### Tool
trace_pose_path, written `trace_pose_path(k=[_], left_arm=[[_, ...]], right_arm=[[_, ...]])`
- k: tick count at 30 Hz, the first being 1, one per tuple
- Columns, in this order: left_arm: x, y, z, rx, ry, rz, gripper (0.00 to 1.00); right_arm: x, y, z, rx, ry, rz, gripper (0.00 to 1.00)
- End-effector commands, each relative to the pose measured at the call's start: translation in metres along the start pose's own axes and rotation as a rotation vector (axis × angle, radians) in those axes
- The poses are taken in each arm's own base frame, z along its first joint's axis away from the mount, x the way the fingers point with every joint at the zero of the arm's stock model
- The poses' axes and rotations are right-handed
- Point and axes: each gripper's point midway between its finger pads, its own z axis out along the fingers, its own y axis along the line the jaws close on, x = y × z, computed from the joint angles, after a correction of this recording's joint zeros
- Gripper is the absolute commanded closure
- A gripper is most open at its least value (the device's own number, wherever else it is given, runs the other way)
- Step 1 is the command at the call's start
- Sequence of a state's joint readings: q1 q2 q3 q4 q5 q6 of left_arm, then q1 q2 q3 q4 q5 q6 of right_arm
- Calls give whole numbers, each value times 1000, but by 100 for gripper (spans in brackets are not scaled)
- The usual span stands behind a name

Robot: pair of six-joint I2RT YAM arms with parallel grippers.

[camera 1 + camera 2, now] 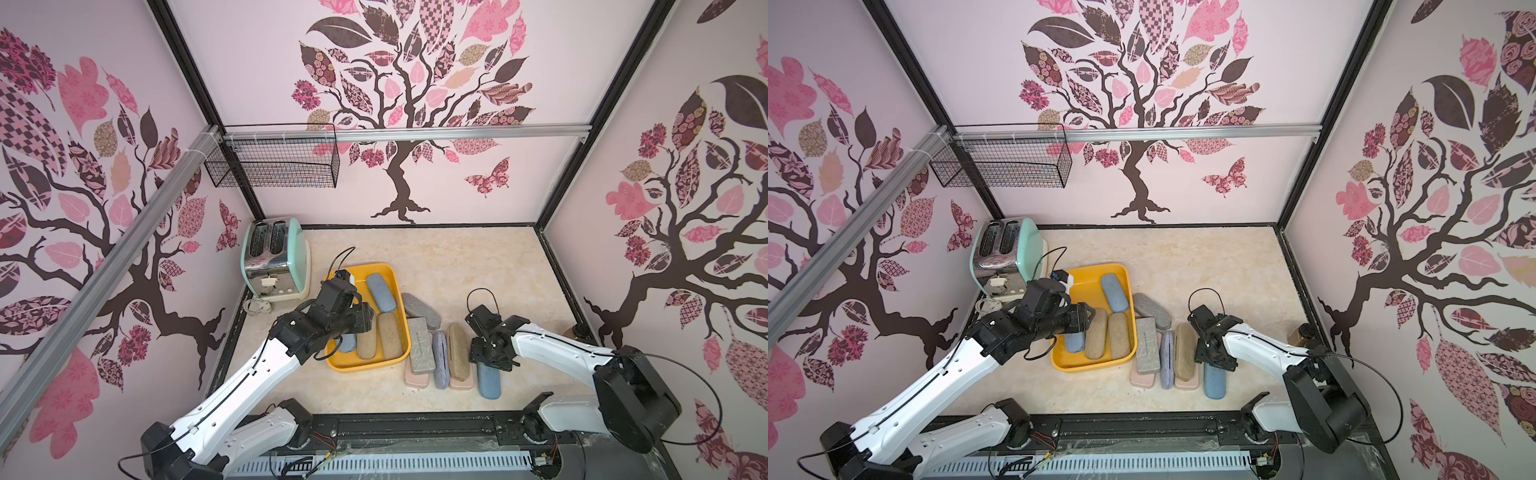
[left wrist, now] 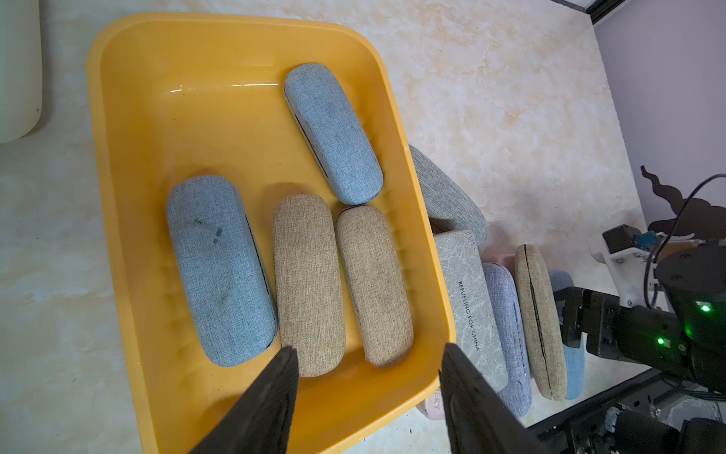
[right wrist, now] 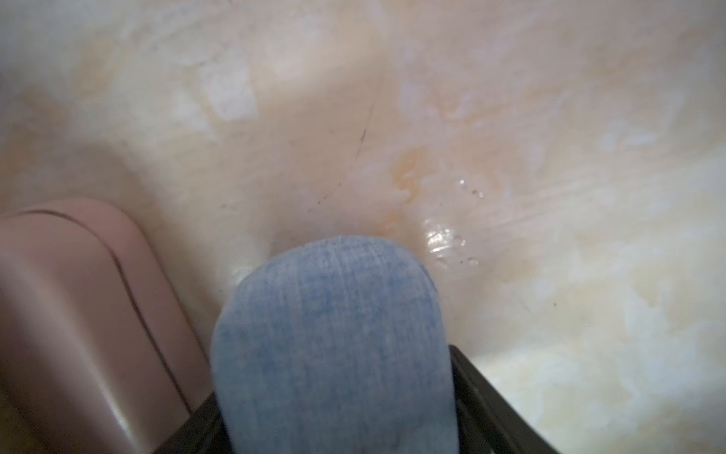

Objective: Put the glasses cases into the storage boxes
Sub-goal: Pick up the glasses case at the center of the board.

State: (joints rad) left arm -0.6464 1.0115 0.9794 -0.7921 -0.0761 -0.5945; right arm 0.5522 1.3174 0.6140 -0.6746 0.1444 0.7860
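The yellow storage box holds two blue cases and two tan cases. My left gripper hovers open over the box's near end, with nothing between its fingers. Right of the box lie a grey oval case, a grey rectangular case, a lavender case and a tan case, resting partly on pink flat cases. Furthest right, a blue case lies on the table, and my right gripper is closing on its far end.
A mint and chrome toaster stands at the back left beside the box. A black wire basket hangs on the rear rail. A small brown jar sits by the right wall. A pink case lies close beside the blue case on the table.
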Motion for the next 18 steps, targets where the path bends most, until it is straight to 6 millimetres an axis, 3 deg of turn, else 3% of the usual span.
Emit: trace_pose_path(k=[1,6,13,16,18], left_arm=[[3,8,1,-22,-3,9,39],[2,11,3,-42,-4,21,39],[-10,16,-5,-84,-42,35,39],[-15,27,-8,-131,-62,20,38],[-15,41,-6,-162,-47,-36,37]], right_arm=[[0,-4,-4,16,-2,4,32],[-15,-2,-27,-12,-79,19,40],[-55,18,-93,-97,-218,5,48],[-73,44,-123,-149,-293,-52,49],[-81,78,-143,-215,-343,-128,49]])
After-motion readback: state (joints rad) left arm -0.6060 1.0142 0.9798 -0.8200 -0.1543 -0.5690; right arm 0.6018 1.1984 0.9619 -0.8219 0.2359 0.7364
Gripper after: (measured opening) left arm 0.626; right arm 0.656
